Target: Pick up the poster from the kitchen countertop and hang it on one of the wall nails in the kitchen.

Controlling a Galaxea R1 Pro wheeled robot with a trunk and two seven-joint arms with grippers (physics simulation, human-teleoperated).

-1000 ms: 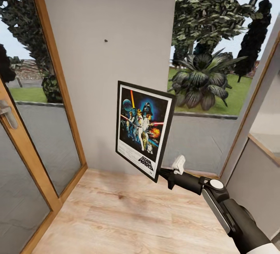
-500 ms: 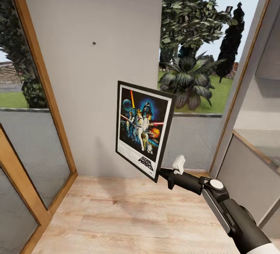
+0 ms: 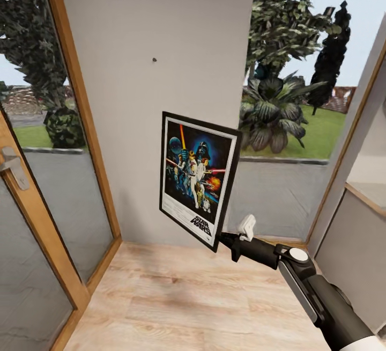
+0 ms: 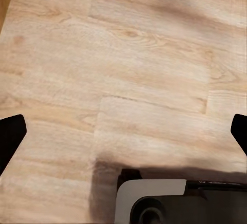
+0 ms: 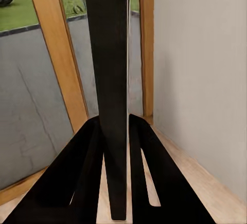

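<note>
The right pincer [image 3: 228, 242] is clamped on the poster's [image 3: 197, 177] lower corner, long axis upright; the nail [image 3: 154, 60] sits on the wall above and left of the poster, well apart; left pincer [image 4: 123, 131] spread, empty.

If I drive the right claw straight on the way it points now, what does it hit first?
Probably the grey wall, hedged since depth is unclear. The right claw, shut on the poster, points toward the corner by the wood-framed glass panel, so the poster's edge would likely touch first.
</note>
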